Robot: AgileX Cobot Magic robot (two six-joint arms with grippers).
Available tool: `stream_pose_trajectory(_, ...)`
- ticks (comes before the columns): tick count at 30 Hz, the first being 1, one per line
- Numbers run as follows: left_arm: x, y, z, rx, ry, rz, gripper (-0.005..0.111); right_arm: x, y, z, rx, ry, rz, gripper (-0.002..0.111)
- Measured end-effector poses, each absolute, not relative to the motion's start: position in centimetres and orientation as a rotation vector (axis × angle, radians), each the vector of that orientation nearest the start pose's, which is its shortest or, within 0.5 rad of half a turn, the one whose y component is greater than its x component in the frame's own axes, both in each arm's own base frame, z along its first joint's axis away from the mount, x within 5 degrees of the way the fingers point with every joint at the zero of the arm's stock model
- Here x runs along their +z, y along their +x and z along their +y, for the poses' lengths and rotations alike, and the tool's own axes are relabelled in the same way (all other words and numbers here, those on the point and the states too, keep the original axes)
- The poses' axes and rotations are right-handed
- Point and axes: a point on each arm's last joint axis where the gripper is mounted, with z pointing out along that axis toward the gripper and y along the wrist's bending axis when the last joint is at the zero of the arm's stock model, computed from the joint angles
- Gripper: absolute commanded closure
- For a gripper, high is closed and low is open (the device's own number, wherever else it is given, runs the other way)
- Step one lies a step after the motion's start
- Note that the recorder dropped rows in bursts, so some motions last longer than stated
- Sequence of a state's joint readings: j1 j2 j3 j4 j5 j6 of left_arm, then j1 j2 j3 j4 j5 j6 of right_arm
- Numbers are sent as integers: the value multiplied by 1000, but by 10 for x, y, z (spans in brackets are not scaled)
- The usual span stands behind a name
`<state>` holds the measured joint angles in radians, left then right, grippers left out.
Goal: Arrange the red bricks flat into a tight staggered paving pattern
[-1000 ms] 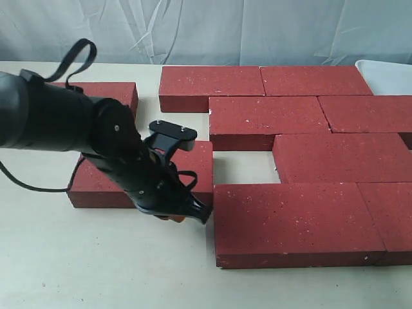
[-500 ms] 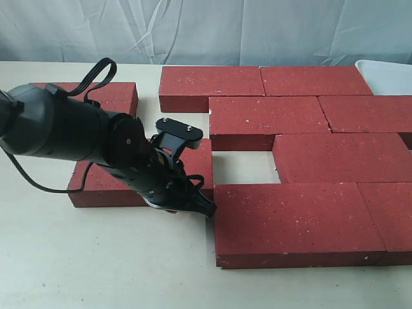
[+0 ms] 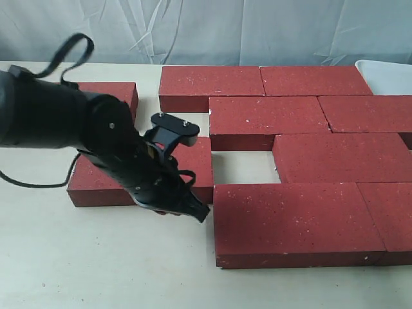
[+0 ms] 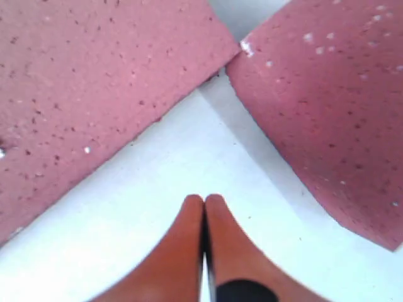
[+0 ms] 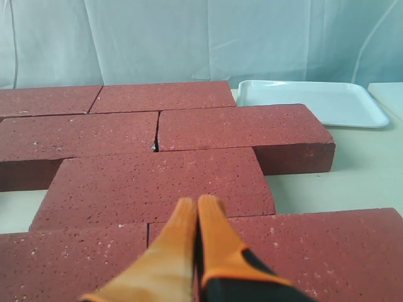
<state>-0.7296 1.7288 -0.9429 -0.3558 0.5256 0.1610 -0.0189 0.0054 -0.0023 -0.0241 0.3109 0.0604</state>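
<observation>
Several red bricks lie flat in staggered rows on the right of the exterior view, among them a front brick [image 3: 296, 219] and a back brick [image 3: 209, 80]. A bare gap [image 3: 244, 166] shows in the pattern. One loose red brick [image 3: 201, 164] lies left of the gap, partly under the black left arm. My left gripper [image 3: 200, 214] [image 4: 203, 200] is shut and empty, low over the table between that loose brick's near corner [image 4: 94, 82] and the front brick [image 4: 327, 107]. My right gripper [image 5: 197, 202] is shut and empty above the paved bricks [image 5: 157, 182]. It does not show in the exterior view.
Another loose red brick [image 3: 112, 91] lies at the back left, behind the arm. A white tray [image 3: 389, 74] [image 5: 315, 100] stands at the back right beside the bricks. A pale curtain closes the back. Bare tabletop [image 3: 96, 257] runs along the front left.
The left arm swung slightly toward the front brick and then back a little. The loose brick's right end has shifted slightly toward the back.
</observation>
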Motion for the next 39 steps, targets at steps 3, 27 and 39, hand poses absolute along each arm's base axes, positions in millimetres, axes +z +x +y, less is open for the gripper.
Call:
stream_pose_trajectory(3,195,226,-217,-433,857,2643,107,186,54,-2,7,56,1797,109)
stream_pose_trajectory(27,158,302,-35,-10,13,2804,107,186,54,-2,7,56,1797,109)
stream_pose_trajectory(39,145,313,-50,-239,6,2742,107,186,54,-2,7,56,1797,109)
